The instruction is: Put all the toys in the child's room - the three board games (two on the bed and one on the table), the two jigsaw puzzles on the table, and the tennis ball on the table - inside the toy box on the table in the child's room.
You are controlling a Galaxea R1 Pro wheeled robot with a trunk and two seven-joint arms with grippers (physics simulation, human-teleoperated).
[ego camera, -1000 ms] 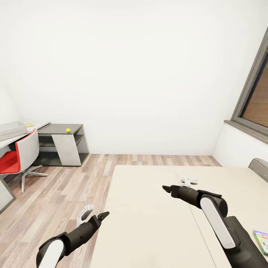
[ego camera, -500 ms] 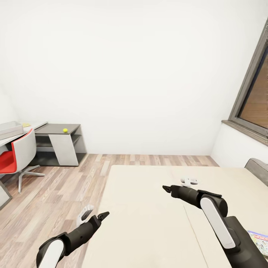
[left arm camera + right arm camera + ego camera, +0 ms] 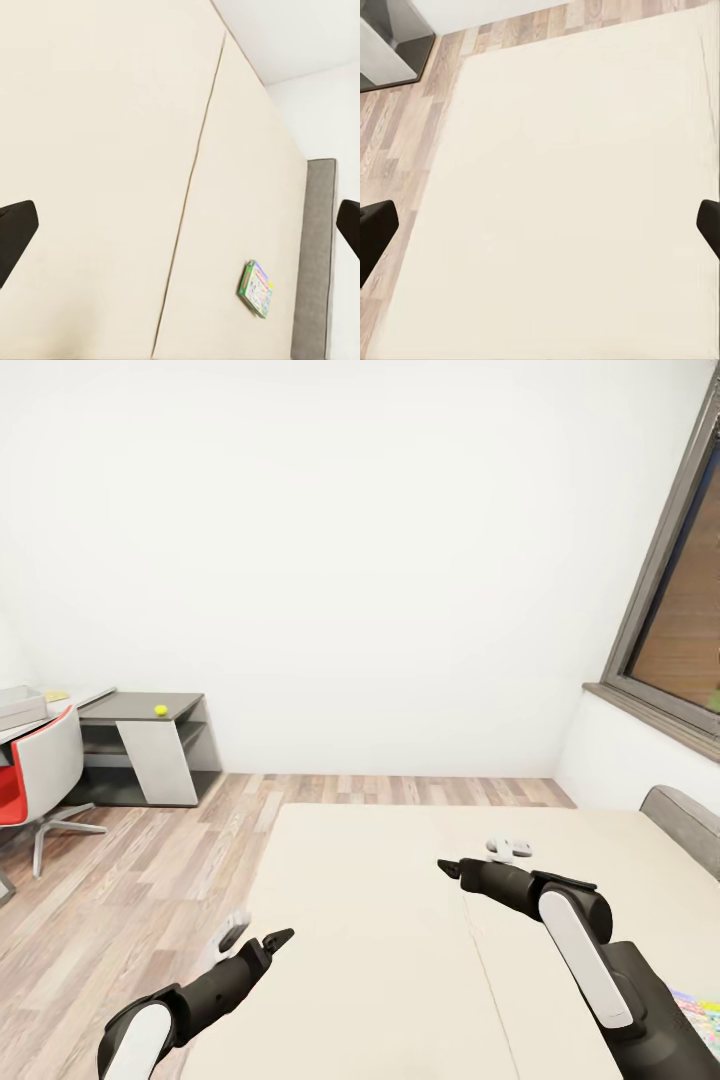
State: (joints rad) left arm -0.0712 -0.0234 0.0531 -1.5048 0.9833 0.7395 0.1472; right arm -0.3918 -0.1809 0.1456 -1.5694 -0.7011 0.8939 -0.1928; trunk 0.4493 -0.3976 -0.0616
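Note:
The beige bed (image 3: pixel 400 920) spreads below both arms. My left gripper (image 3: pixel 255 938) hangs open over the bed's left edge, nothing between its fingers. Open too, my right gripper (image 3: pixel 480 858) hovers above the mattress middle. One colourful board game (image 3: pixel 697 1007) peeks out at the lower right, behind my right arm. In the left wrist view a green board game (image 3: pixel 256 289) lies flat on the mattress near the grey headboard (image 3: pixel 316 255). Far left, the light grey toy box (image 3: pixel 20 707) rests on the pale table (image 3: pixel 85 699). A yellow-green tennis ball (image 3: pixel 161 710) sits on the lower dark desk (image 3: pixel 140 708).
A red and white swivel chair (image 3: pixel 40 775) stands at the table. Wood-plank floor (image 3: pixel 130 860) runs between the bed and the desks. A dark-framed window (image 3: pixel 680 600) and its sill are on the right wall.
The whole view has swung to the right: desks and chair slid toward the left edge, bed and window show more. Both arms keep their pose and both grippers stay open.

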